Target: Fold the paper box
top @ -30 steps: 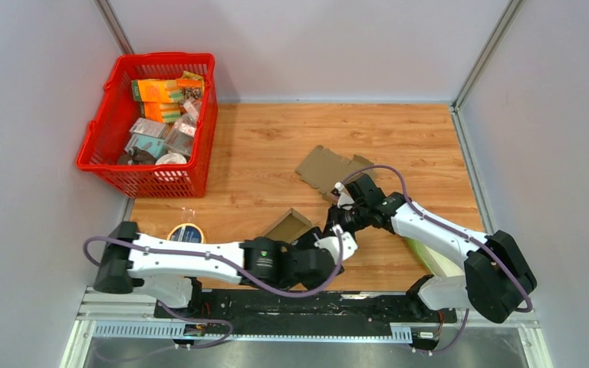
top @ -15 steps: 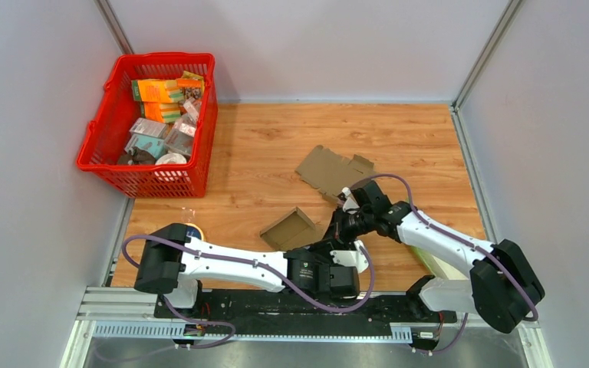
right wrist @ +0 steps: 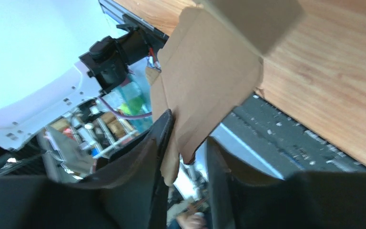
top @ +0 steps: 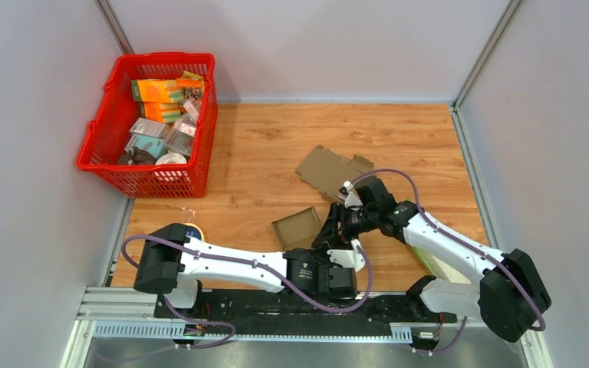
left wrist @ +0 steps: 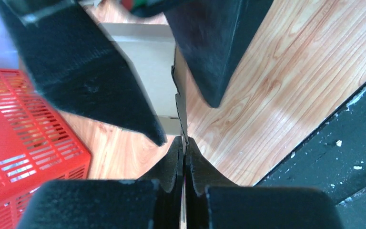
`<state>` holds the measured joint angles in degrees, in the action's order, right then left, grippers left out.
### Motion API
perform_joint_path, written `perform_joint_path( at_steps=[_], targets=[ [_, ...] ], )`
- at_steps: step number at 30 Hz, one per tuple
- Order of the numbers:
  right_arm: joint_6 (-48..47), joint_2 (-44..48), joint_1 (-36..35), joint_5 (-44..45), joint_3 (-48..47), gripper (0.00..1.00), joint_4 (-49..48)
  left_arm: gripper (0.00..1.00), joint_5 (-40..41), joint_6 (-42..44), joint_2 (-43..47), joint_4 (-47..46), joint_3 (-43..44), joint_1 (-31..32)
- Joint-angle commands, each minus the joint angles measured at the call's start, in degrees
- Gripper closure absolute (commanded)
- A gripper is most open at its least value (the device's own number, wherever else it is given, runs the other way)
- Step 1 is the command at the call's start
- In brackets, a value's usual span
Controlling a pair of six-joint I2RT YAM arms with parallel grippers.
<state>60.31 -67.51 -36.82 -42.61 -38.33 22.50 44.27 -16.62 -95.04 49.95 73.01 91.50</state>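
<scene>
Brown flat cardboard box (top: 297, 228) reaches leftward, long axis across the wooden table (top: 261, 146). Its edge is pinched tight by the left gripper (left wrist: 183, 143); the right gripper (right wrist: 186, 152) stands part-open astride the cardboard.

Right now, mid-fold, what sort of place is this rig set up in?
Probably a robot test cell or data-collection booth: plain grey partition walls enclose a small wood-grain tabletop, a mounting rail runs along its near edge, and a red basket holds assorted packaged goods.

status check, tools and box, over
Left tool shut on box edge. Right tool open, jaws loose around a flap. Box partly folded, between both tools. Nothing in the way.
</scene>
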Motion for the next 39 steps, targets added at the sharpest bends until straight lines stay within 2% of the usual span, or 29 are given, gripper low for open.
perform_joint_path(
  at_steps=[1, 2, 5, 10, 14, 19, 20, 23, 27, 30, 33, 34, 35, 36, 38, 39],
  targets=[
    [-13.97, 2.1, 0.26, 1.99, -7.71, 0.44, 6.48, 1.0, 1.17, -2.8, 6.6, -0.12, -1.2, 0.34],
    [-16.43, 2.9, 0.34, 7.57, -9.21, 0.27, 12.33, 1.0, 1.78, -3.5, 7.67, -0.03, -1.64, 0.25],
    [-21.99, 8.5, 0.26, 19.53, -13.78, 0.02, 19.84, 1.0, 1.7, -6.22, 11.89, 0.58, -2.87, 0.08],
    [-25.15, 17.83, 0.26, 33.18, -16.69, 0.0, 22.67, 1.0, -1.82, -12.72, 18.38, 4.09, -3.31, -3.08],
    [-26.65, 23.29, 0.26, 48.98, -15.38, 0.0, 25.39, 1.0, -8.38, -20.1, 24.89, 6.03, -4.89, -8.7],
    [-29.37, 25.76, 0.34, 54.38, -12.48, 0.0, 26.1, 1.0, -15.26, -30.56, 35.69, 1.74, -9.11, -16.78],
    [-29.55, 25.24, 0.34, 55.78, -12.13, 0.0, 26.28, 1.0, -16.92, -32.23, 37.11, 1.03, -9.81, -20.02],
    [-29.55, 22.51, 0.34, 56.15, -11.25, 0.0, 26.63, 1.0, -15.9, -41.8, 41.25, 2.42, -10.61, -25.73],
    [-26.66, 18.12, 0.69, 56.23, -11.16, 0.0, 26.02, 1.0, -13.95, -55.67, 42.66, 5.76, -9.38, -29.97],
    [-23.5, 14.34, 2.1, 56.58, -10.89, 0.0, 23.73, 1.0, -14.56, -66.75, 40.91, 9.87, -7.98, -32.34],
    [-22.08, 9.35, 2.8, 55.19, -11.85, 0.0, 22.94, 1.0, -20.87, -75.46, 35.31, 15.84, -5.44, -36.47],
    [-26.0, 7.84, 2.89, 52.92, -13.69, 0.0, 22.33, 1.0, -22.63, -77.14, 33.97, 17.62, -4.64, -37.44],
    [-28.91, 6.87, 2.81, 43.58, -14.31, 0.01, 21.63, 1.0, -26.04, -79.33, 32.74, 20.24, -3.42, -38.23],
    [-31.29, 6.43, 1.76, 38.27, -14.15, 0.02, 20.14, 1.0, -27.64, -80.4, 30.47, 21.4, -2.97, -39.55],
    [-35.06, 8.78, -0.87, 32.09, -11.01, 0.02, 13.38, 1.0, -30.11, -82.85, 28.96, 23.16, -2.26, -40.52],
    [-36.31, 13.06, -4.8, 31.72, -9.85, 0.02, 10.92, 1.0, -30.38, -83.65, 28.17, 24.65, -2.26, -40.96]
  ],
)
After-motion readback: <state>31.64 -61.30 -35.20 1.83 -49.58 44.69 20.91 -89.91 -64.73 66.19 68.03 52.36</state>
